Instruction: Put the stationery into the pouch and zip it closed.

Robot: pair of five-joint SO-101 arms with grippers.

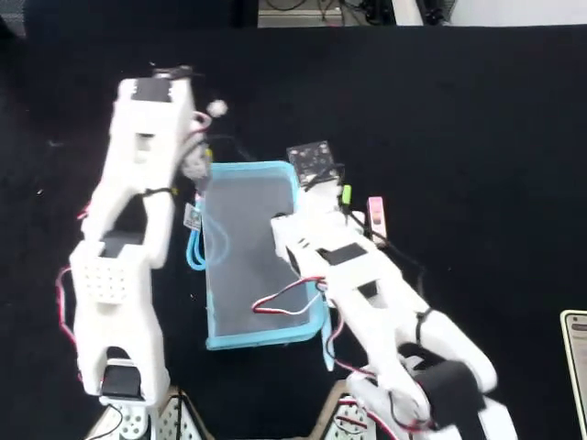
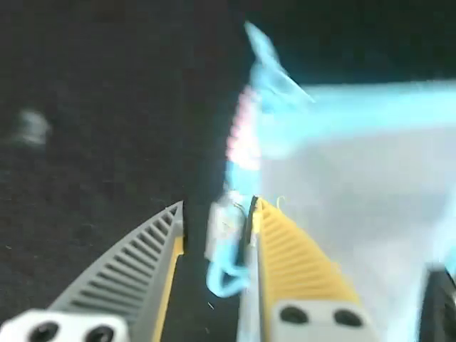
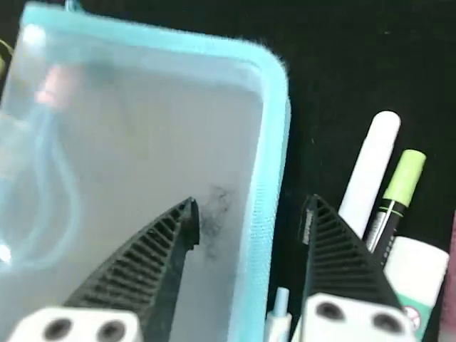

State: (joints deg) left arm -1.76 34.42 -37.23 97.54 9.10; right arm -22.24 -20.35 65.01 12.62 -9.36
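A translucent pouch (image 1: 246, 257) with light blue trim lies flat between my two arms. My left gripper (image 2: 216, 214) is at its far left corner, open, with the zipper pull's tag (image 2: 226, 228) and blue loop (image 2: 224, 281) between the grey and yellow fingers, the tag close to the yellow one. My right gripper (image 3: 251, 210) is open, its jaws astride the pouch's blue edge (image 3: 265, 206) near the far right corner. Beside that edge lie a white marker (image 3: 370, 171), a green marker (image 3: 400, 182) and a white-and-green stick (image 3: 417, 278). A pink item (image 1: 376, 216) lies by the green marker (image 1: 346, 194).
The table is covered in black cloth (image 1: 477, 137). A small pale round part of the left arm shows at its far end. A flat card or box (image 1: 576, 353) pokes in at the right edge. Cables trail from the right arm over the pouch's near end.
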